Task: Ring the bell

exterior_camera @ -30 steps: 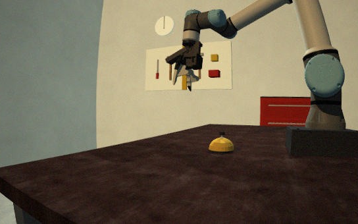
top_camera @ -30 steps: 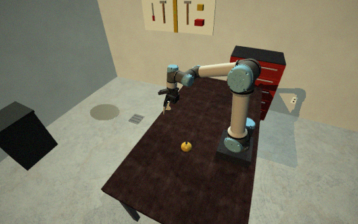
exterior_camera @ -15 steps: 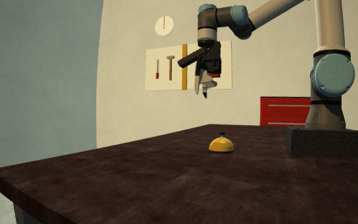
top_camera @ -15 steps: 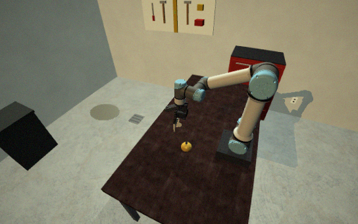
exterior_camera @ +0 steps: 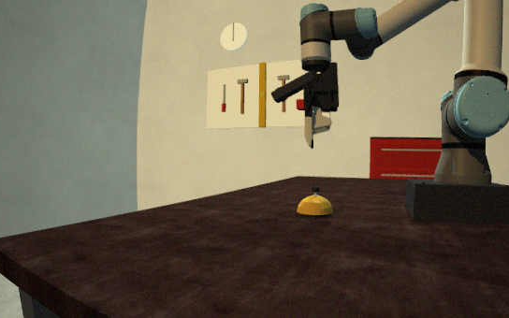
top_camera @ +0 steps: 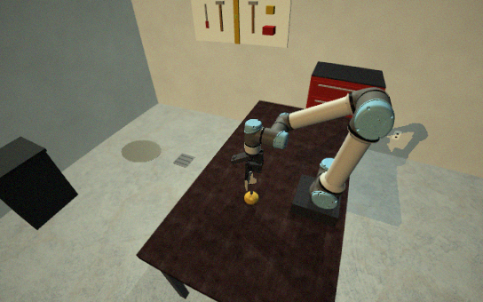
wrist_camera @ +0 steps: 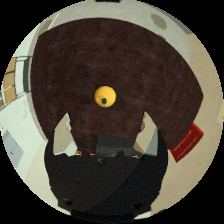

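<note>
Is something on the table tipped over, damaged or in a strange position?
Nothing stands out. The yellow bell sits upright on the dark table, its black button up. The gripper hangs open above it, touching nothing.

Dark brown table (top_camera: 222,249) across the centre. Red drawer cabinet (top_camera: 328,84) with black top at upper right, against beige wall. Tool board (top_camera: 240,19) top centre, holding hammers and a yellow level. Black box (top_camera: 22,178) at left on grey floor. Round clock (exterior_camera: 233,36) above the board in exterior view
</note>
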Robot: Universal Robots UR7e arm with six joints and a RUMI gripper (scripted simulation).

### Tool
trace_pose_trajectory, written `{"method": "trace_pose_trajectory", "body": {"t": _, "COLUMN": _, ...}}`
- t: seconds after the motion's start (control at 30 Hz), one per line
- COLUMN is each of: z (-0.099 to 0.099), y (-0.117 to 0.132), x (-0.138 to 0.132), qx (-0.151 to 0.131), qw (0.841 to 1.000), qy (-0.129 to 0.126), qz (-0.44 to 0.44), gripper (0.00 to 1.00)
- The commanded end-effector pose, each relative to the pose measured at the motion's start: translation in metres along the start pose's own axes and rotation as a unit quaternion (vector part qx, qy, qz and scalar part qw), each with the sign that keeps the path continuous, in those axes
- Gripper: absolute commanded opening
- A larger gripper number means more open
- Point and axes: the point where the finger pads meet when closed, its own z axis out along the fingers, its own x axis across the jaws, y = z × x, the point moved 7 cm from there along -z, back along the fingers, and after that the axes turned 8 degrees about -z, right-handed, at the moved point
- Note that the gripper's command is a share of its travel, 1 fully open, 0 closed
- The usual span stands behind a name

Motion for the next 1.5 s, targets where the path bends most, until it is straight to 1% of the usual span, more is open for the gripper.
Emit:
{"method": "trace_pose_trajectory", "body": {"t": 0.0, "z": 0.0042, "y": 0.0103, "x": -0.0095, "qx": -0.001, "qw": 1.0, "qy": 0.003, "qz": -0.008, "gripper": 1.0}}
{"method": "trace_pose_trajectory", "body": {"t": 0.4, "z": 0.0058, "y": 0.0135, "x": -0.0121, "qx": -0.002, "qw": 1.0, "qy": 0.004, "qz": -0.011, "gripper": 1.0}}
{"method": "trace_pose_trajectory", "body": {"t": 0.43, "z": 0.0058, "y": 0.0134, "x": -0.0121, "qx": -0.002, "qw": 1.0, "qy": 0.004, "qz": -0.011, "gripper": 0.0}}
{"method": "trace_pose_trajectory", "body": {"t": 1.47, "z": 0.0058, "y": 0.0134, "x": -0.0121, "qx": -0.002, "qw": 1.0, "qy": 0.004, "qz": -0.011, "gripper": 0.0}}
